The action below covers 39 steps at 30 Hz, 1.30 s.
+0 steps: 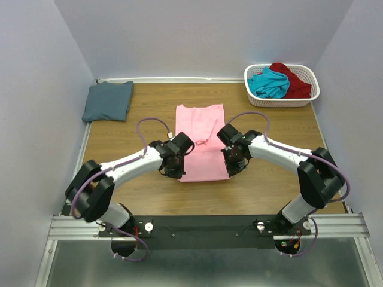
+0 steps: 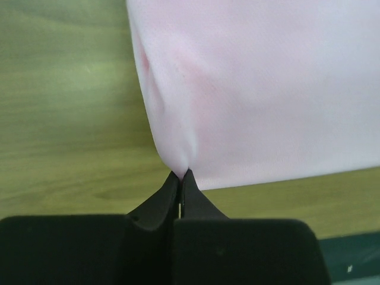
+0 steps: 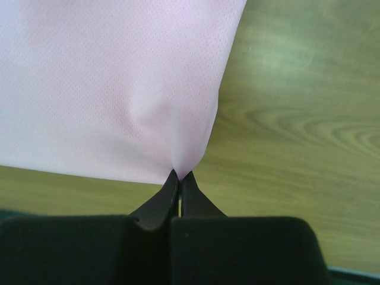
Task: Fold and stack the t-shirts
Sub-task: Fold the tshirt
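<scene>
The pink tee lies on the worktop between the two grippers. It is partly folded, and it reaches from the grippers toward the far side. A small bump of cloth sits near its middle.

The left gripper is pinched tight on the near left corner of the pink tee. The cloth bunches into little folds right at its tips. The right gripper is pinched tight on the near right corner, and the cloth is pulled to a point there too. Both grippers are low, close to the worktop, with the near edge of the pink tee running between them.

The blue-grey tee is folded. It lies far off past the left gripper, in the far left corner. The basket is well past the right gripper, in the far right corner. The teal tee and the red tee are piled in it, the teal tee on the side nearer the grippers.
</scene>
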{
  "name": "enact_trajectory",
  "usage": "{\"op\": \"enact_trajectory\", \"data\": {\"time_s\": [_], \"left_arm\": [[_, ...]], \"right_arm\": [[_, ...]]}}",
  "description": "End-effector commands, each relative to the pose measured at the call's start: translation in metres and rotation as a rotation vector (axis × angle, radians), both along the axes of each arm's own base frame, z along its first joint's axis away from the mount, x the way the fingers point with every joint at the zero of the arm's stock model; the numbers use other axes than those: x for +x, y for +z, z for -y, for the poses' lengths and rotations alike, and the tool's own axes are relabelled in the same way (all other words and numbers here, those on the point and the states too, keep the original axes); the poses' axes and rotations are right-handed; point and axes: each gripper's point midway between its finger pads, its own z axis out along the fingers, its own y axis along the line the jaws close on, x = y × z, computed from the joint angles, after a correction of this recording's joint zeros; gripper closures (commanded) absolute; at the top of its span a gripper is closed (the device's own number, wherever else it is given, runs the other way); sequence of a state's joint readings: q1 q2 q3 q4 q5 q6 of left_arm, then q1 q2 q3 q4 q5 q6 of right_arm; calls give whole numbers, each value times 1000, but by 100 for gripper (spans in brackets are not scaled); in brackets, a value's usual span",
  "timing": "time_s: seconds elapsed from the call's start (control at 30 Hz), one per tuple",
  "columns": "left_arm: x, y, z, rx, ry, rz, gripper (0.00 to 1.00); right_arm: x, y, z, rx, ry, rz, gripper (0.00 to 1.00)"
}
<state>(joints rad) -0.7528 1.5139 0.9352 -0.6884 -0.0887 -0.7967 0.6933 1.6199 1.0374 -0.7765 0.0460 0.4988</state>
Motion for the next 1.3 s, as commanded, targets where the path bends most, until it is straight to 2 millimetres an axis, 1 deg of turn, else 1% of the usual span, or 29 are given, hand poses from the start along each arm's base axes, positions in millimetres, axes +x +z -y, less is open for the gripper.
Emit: {"op": "enact_trajectory", "data": {"time_s": [0.0, 0.03, 0.1, 0.13, 0.2, 0.27, 0.33, 0.4, 0.43, 0.47, 0.5, 0.53, 0.57, 0.6, 0.63, 0.67, 0.7, 0.77, 0.8, 0.83, 0.9, 0.93, 0.97, 1.03, 1.07, 1.17, 1.2, 1.23, 1.27], "left_arm": [[-64, 17, -6, -24, -138, -126, 100], [-72, 25, -3, -44, -152, -132, 100], [-95, 45, -1, -85, -193, -157, 100], [-102, 51, -1, -94, -204, -163, 100], [-122, 63, 1, -136, -233, -195, 100], [-134, 69, 2, -169, -237, -218, 100], [-144, 69, 0, -187, -251, -234, 100], [-144, 74, 1, -208, -260, -226, 100], [-136, 82, 3, -218, -262, -191, 100], [-126, 85, 1, -205, -288, -155, 100], [-113, 88, -2, -187, -268, -130, 100], [-96, 99, -1, -190, -259, -80, 100], [-70, 100, -7, -178, -195, -50, 100], [-54, 103, -9, -186, -177, -19, 100], [-25, 107, -13, -203, -147, 34, 100], [-22, 106, -13, -192, -169, 35, 100], [1, 106, -22, -189, -120, 71, 100], [34, 100, -21, -174, -124, 108, 100], [52, 91, -28, -149, -98, 105, 100], [69, 88, -26, -154, -99, 142, 100], [93, 77, -34, -150, -56, 149, 100], [105, 76, -33, -157, -58, 164, 100], [120, 62, -34, -142, -49, 163, 100], [141, 47, -39, -121, -32, 157, 100], [150, 43, -38, -113, -37, 177, 100], [166, 39, -36, -103, -45, 193, 100], [169, 40, -35, -105, -44, 203, 100], [171, 41, -36, -102, -43, 217, 100], [175, 42, -36, -100, -40, 239, 100]], "right_arm": [[-50, 25, 20, -19, 103, -167, 99], [-64, 35, 27, -15, 114, -204, 99], [-76, 45, 34, -25, 153, -243, 99], [-88, 52, 45, -60, 161, -294, 99], [-94, 62, 50, -67, 180, -307, 99], [-99, 76, 46, -30, 193, -310, 99], [-98, 88, 40, 9, 199, -305, 99], [-92, 93, 39, 1, 197, -279, 99], [-81, 101, 35, 6, 198, -231, 99], [-72, 100, 34, -16, 201, -220, 99], [-59, 103, 34, -48, 204, -183, 99], [-50, 103, 31, -68, 215, -175, 99], [-31, 117, 18, -35, 216, -120, 99], [-21, 122, 8, -10, 227, -111, 99], [-10, 114, -6, 6, 247, -142, 99], [3, 119, -17, 32, 264, -114, 99], [26, 131, -29, 52, 264, -52, 99], [57, 115, -39, 26, 271, -51, 99], [82, 109, -47, 55, 262, -43, 99], [94, 101, -48, 58, 252, -48, 99], [117, 91, -46, 70, 228, -38, 99], [130, 82, -50, 85, 227, -21, 99], [137, 66, -48, 75, 226, -38, 99], [154, 49, -39, 60, 189, -28, 99], [156, 41, -35, 55, 177, -37, 99], [167, 34, -24, 81, 126, 10, 99], [159, 25, -20, 68, 124, -23, 99], [168, 28, -17, 82, 95, 22, 99], [164, 19, -10, 76, 80, 8, 99]]}}
